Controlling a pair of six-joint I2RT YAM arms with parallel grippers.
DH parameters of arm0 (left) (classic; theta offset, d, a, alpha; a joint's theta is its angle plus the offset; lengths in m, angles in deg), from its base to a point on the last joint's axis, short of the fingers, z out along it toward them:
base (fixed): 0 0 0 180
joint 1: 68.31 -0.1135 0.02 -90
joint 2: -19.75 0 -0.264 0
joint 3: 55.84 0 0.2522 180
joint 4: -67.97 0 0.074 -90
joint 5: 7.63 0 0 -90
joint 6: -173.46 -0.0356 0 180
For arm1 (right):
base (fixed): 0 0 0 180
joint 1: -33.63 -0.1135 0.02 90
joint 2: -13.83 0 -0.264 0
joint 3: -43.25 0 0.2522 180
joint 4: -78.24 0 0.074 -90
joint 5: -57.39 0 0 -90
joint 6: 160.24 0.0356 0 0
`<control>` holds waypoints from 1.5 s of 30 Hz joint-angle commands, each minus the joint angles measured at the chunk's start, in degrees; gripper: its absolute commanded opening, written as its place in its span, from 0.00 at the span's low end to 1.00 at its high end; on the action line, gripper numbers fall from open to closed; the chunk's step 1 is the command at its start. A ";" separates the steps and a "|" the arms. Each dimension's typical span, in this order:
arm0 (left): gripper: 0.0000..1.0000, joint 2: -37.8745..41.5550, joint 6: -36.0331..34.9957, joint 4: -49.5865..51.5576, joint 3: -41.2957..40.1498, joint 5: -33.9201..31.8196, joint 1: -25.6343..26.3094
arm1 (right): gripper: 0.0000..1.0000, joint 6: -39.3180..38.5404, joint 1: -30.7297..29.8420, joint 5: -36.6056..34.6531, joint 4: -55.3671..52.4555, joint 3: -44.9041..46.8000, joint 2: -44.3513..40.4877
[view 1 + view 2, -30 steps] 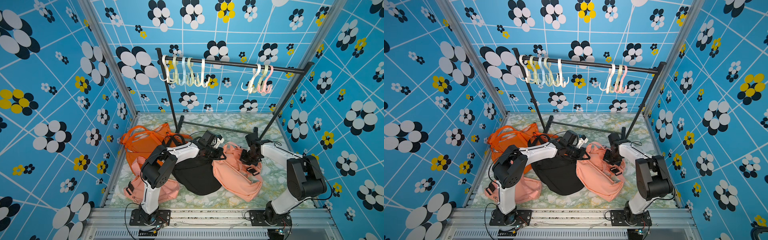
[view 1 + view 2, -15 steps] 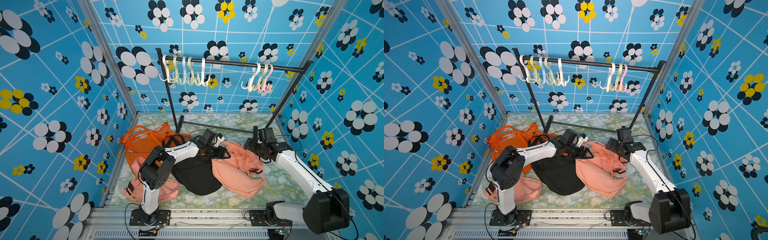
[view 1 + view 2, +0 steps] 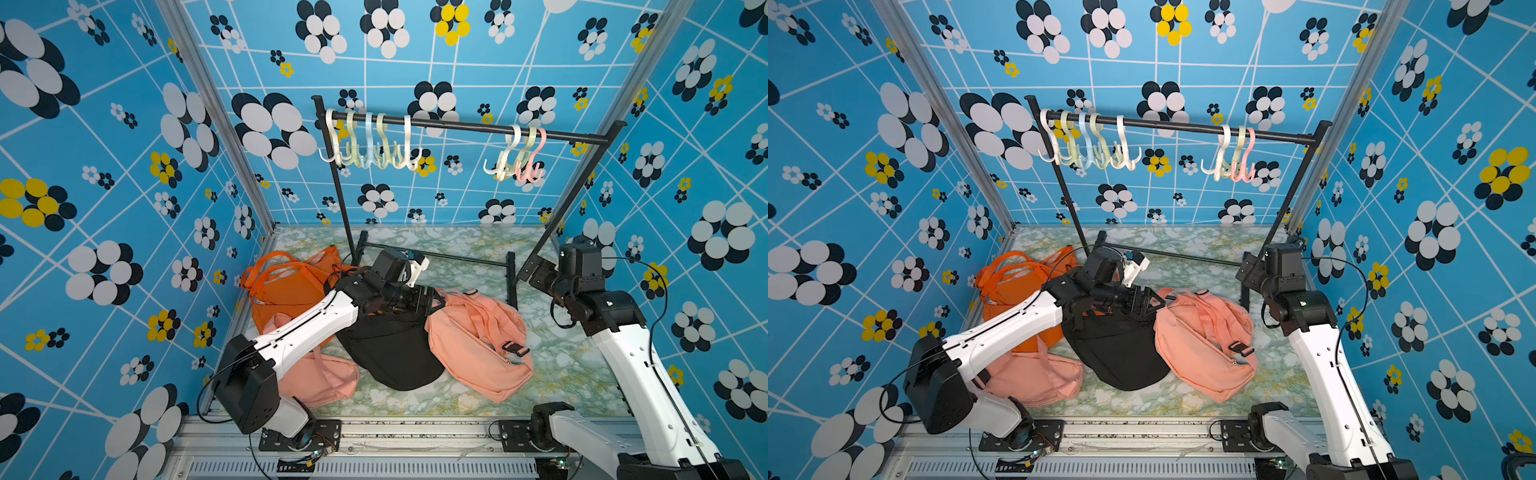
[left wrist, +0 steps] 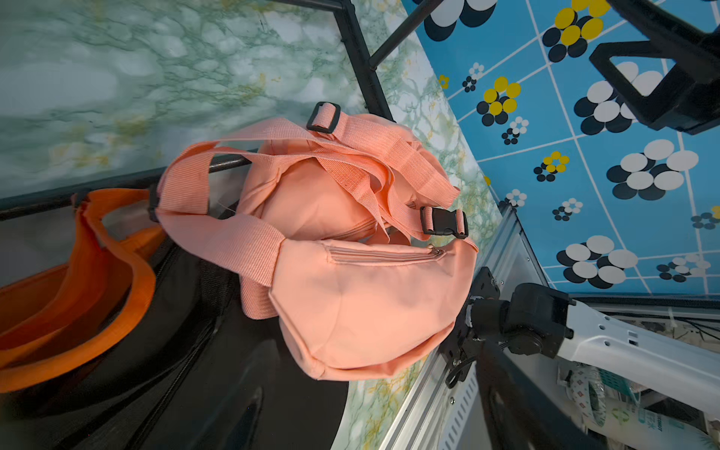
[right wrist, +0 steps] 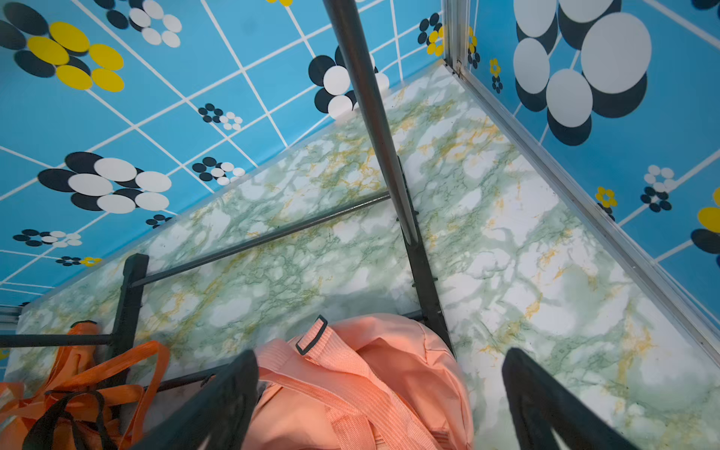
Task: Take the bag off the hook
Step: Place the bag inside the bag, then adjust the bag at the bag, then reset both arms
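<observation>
Pink waist bag (image 3: 478,353) lies flat on the marble tabletop (image 3: 561,361), off the hooks, right of centre, with its strap piled loosely on top and the black buckle (image 4: 444,222) clipped shut. Far left: orange tote (image 3: 286,286) slumped near the left foot of the rack. In front of it, a second pale pink bag (image 3: 324,374), partly under the left arm. Left gripper (image 3: 428,299) is raised over the top edge of the black bag (image 3: 390,353), just beside the strap end of the pink waist bag; in the left wrist view its fingers (image 4: 670,89) stand spread wide with nothing between them. Contact with the strap cannot be told. Overhead, the rail (image 3: 457,126) carries two clusters of pastel hooks, one at left (image 3: 370,145) and one at right (image 3: 517,162). Right gripper (image 3: 538,272) is raised near the rack's right upright, apart from the bag; the right wrist view shows its fingers (image 5: 226,401) wide apart and gripping nothing, with the bag on the tabletop beyond them.
</observation>
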 commanded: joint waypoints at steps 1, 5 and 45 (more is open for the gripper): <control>0.94 -1.84 -2.94 4.84 -0.92 -6.39 1.41 | 1.00 -0.56 0.07 5.02 -0.62 -0.55 1.70; 0.99 -9.68 -4.49 7.71 3.74 -9.07 5.20 | 0.99 2.01 -0.49 6.82 -0.66 3.42 0.57; 0.99 37.76 -3.47 -3.40 -19.85 -43.70 -10.79 | 0.99 -8.76 -0.57 -3.93 34.62 36.37 -22.88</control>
